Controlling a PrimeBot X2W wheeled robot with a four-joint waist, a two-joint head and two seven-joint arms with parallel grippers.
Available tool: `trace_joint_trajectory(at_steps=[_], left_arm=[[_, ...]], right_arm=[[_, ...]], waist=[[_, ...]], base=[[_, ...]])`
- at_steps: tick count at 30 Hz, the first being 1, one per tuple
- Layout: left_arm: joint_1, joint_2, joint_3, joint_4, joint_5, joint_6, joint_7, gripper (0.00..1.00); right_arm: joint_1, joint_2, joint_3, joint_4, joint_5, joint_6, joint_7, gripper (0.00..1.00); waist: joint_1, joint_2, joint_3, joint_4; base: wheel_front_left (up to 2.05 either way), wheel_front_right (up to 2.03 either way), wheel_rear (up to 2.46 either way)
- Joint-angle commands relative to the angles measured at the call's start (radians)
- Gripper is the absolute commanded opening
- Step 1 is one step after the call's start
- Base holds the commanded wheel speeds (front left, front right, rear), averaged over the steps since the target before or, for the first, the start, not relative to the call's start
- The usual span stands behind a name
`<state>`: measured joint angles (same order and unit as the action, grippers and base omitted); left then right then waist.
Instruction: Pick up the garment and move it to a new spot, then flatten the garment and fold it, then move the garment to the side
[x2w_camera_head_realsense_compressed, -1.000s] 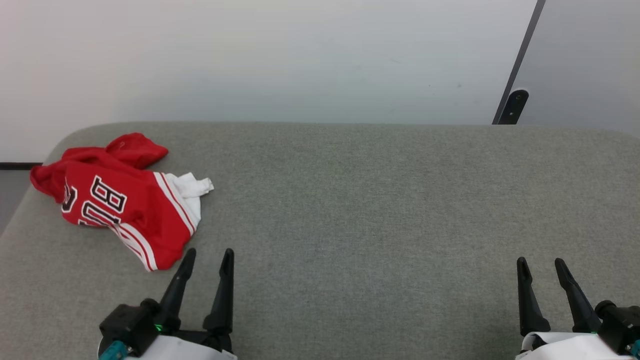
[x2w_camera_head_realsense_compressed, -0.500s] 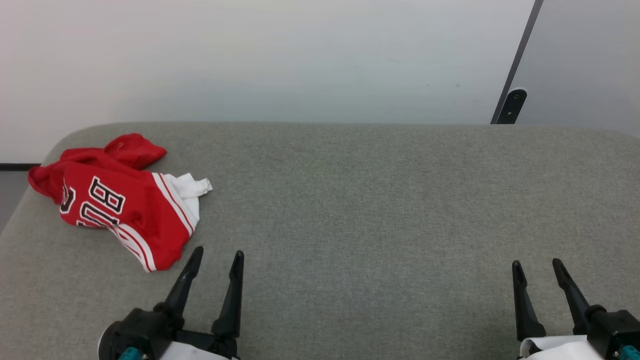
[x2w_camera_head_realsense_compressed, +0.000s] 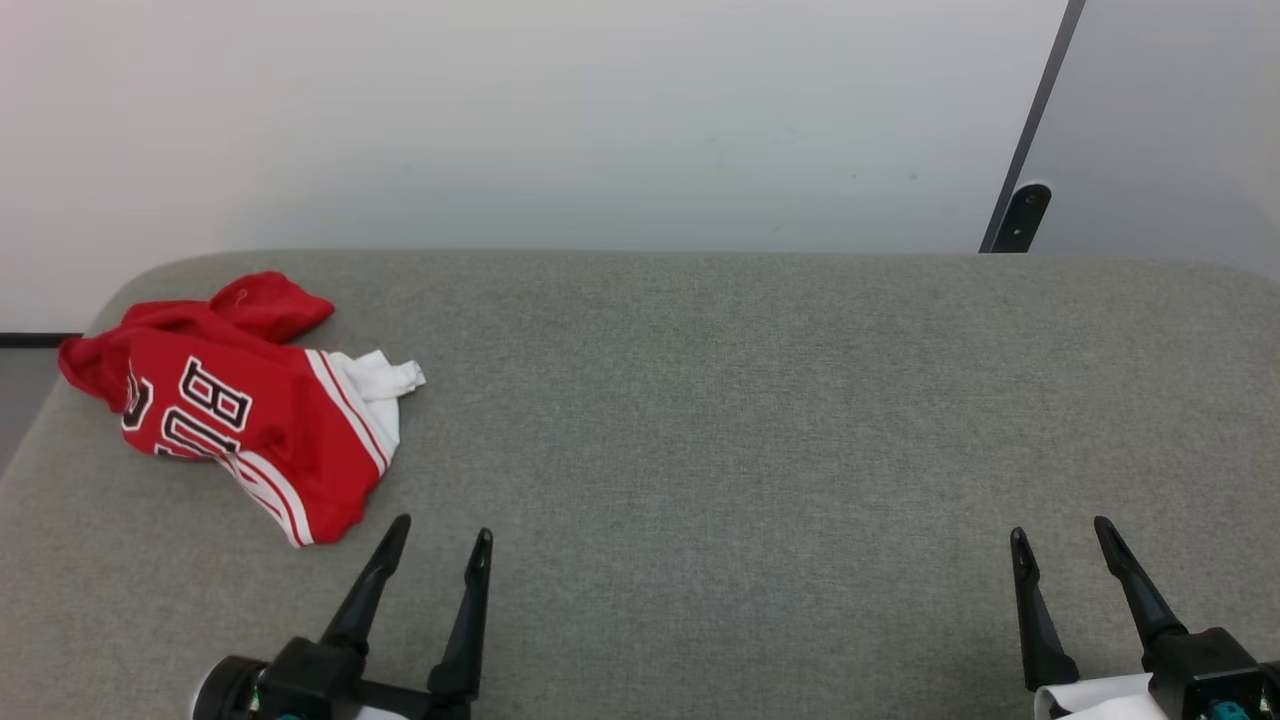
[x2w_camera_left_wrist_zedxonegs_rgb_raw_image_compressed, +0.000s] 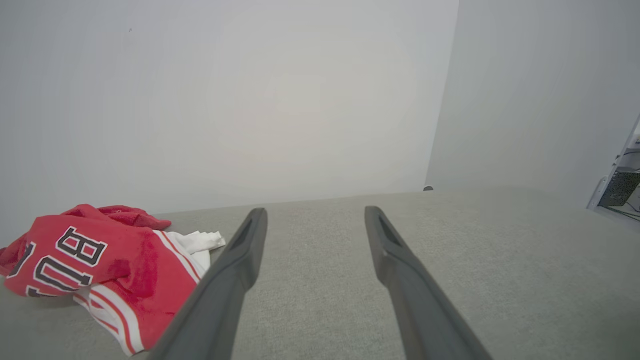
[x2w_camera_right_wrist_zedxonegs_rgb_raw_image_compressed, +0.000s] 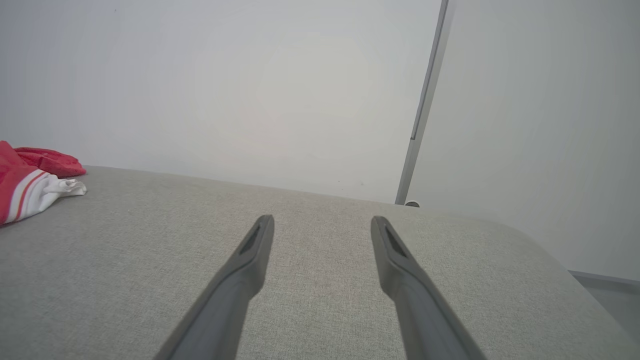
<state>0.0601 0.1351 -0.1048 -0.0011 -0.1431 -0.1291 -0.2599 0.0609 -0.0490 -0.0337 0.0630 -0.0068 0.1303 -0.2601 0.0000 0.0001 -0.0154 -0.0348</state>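
The garment lies crumpled at the far left of the grey cushioned surface: a red jersey with black white-outlined letters, striped trim and a white sleeve poking out to the right. The left wrist view shows the garment at its lower left, and the right wrist view shows an edge of the garment at its far left. My left gripper stands open just to the lower right of the shirt, apart from it, with nothing between its fingers. Far to the right my right gripper also stands open and holds nothing.
A pale wall rises behind the surface. A dark vertical strip with a black fitting stands at the back right. The surface's left edge runs close to the shirt, and grey fabric stretches between the two grippers.
The left gripper has drawn back a little toward the bottom edge of the head view, also drifting a little right, and the right one has drifted a little left. The picture has shifted slightly; the shirt lies as before.
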Motion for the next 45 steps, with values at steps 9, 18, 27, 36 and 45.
trace_joint_trajectory(at_steps=[9, 18, 27, 36, 45], left_arm=[[-0.006, -0.007, 0.027, 0.025, 0.009, -0.002, -0.005, 1.0], [-0.033, 0.003, 0.021, 0.043, -0.005, -0.002, -0.005, 1.0], [-0.062, 0.024, 0.07, 0.074, 0.003, -0.001, -0.005, 1.0], [-0.078, 0.047, 0.131, 0.12, 0.011, 0.002, -0.005, 1.0], [-0.106, 0.035, 0.135, 0.17, -0.023, 0.0, -0.005, 1.0]], right_arm=[[0.016, -0.002, -0.001, 0.0, -0.022, 0.001, -0.005, 1.0], [0.027, -0.002, -0.001, -0.002, -0.031, 0.001, -0.005, 1.0], [-0.003, -0.001, 0.074, 0.021, -0.013, 0.001, -0.005, 1.0], [-0.04, -0.001, 0.164, 0.054, 0.028, 0.001, -0.005, 1.0], [-0.049, -0.001, 0.171, 0.073, 0.03, 0.001, -0.005, 1.0]], waist=[[0.0, -0.0001, -0.01, -0.001], [0.0, -0.0001, -0.024, 0.052], [0.0, -0.0001, -0.057, 0.222], [0.0, -0.0001, -0.078, 0.387], [0.0, -0.0001, -0.068, 0.434]], base=[[0.0, 0.0, 0.0], [0.0, 0.0, 0.0], [0.0, 0.0, 0.0], [0.0, 0.0, 0.0], [0.0, 0.0, 0.0]])
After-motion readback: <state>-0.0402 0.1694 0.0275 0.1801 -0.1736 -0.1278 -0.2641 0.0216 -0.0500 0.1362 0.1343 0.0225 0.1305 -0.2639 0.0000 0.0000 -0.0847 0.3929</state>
